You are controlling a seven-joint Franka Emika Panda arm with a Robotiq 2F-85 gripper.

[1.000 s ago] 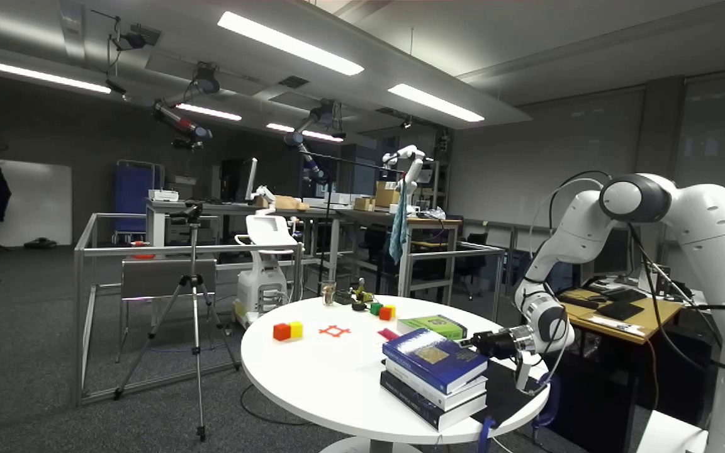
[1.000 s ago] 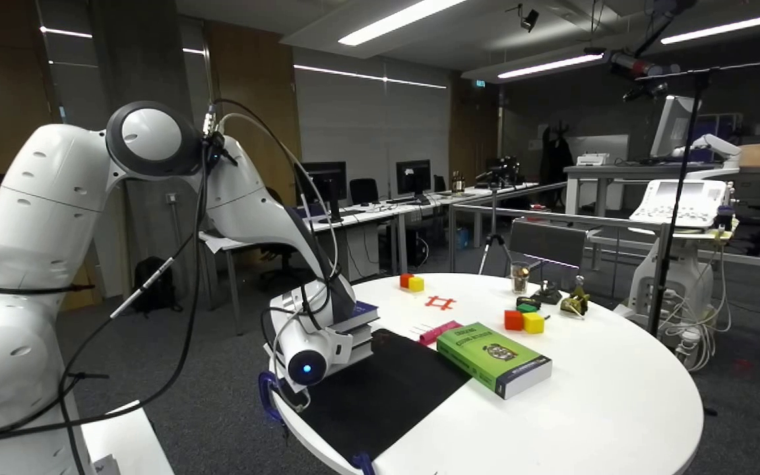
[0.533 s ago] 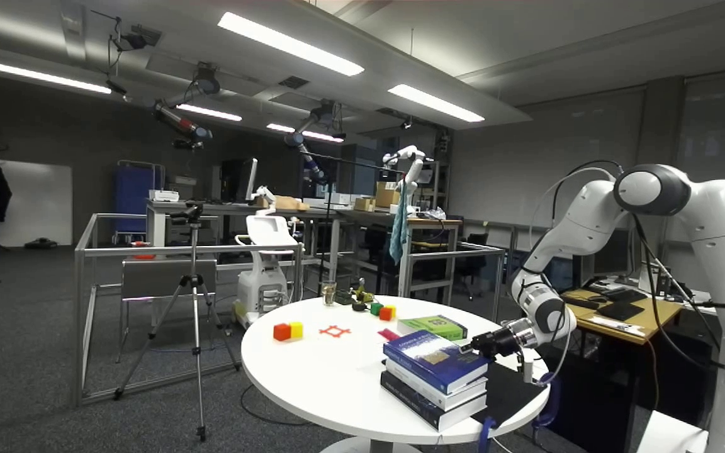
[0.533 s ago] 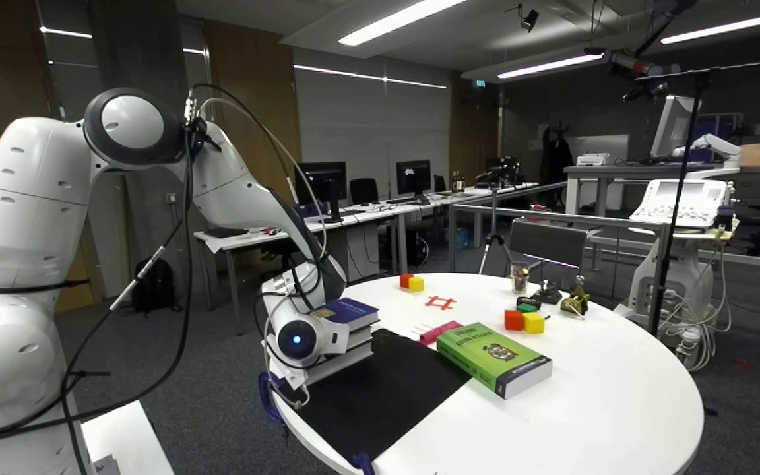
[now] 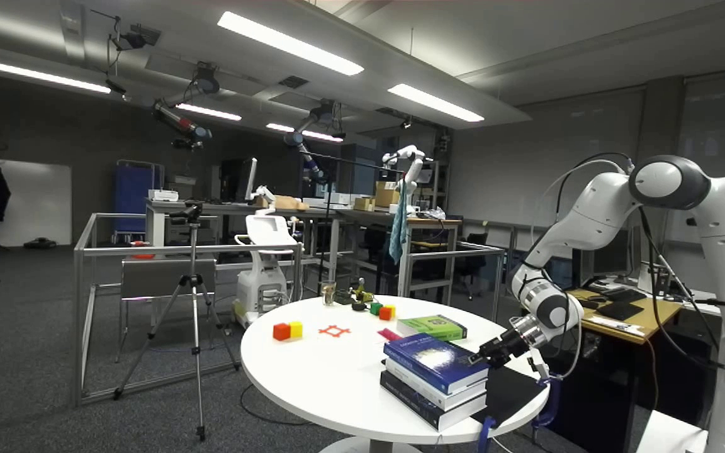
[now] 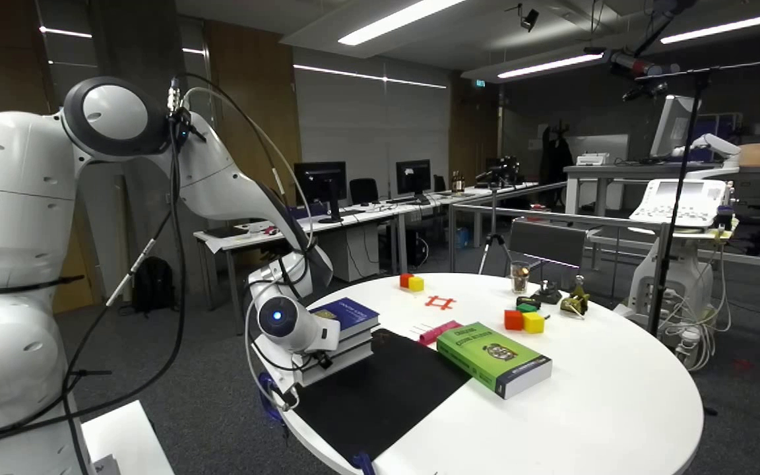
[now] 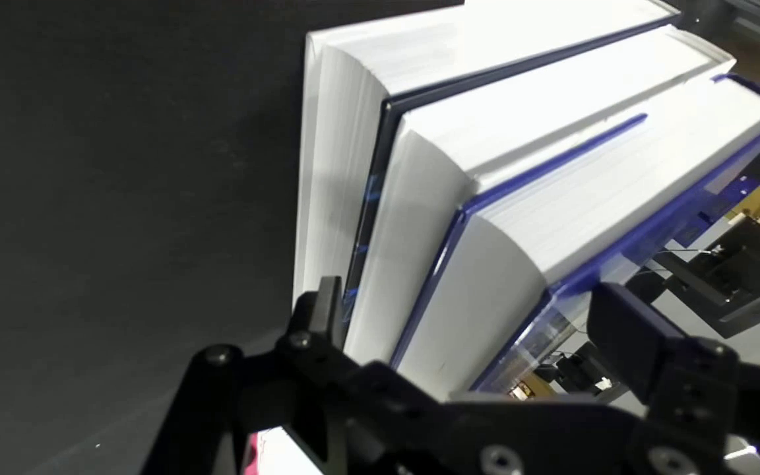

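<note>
Facing a book stack (image 5: pixel 422 387) at the near right of the table (image 5: pixel 312 377) in an exterior view, the gripper (image 7: pixel 469 297) stands empty, jaws spread, just beside the blue top book (image 5: pixel 425 358); contact seems best made square to its covers, lest the stack slide.

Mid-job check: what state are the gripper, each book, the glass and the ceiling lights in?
Gripper: open, holding nothing
Blue book: closed, topmost of three
White book: closed, in the middle
Dark book: closed, lowest
Green book: closed, lying flat
Glass: upright, something inside
Ceiling lights: lit
</note>
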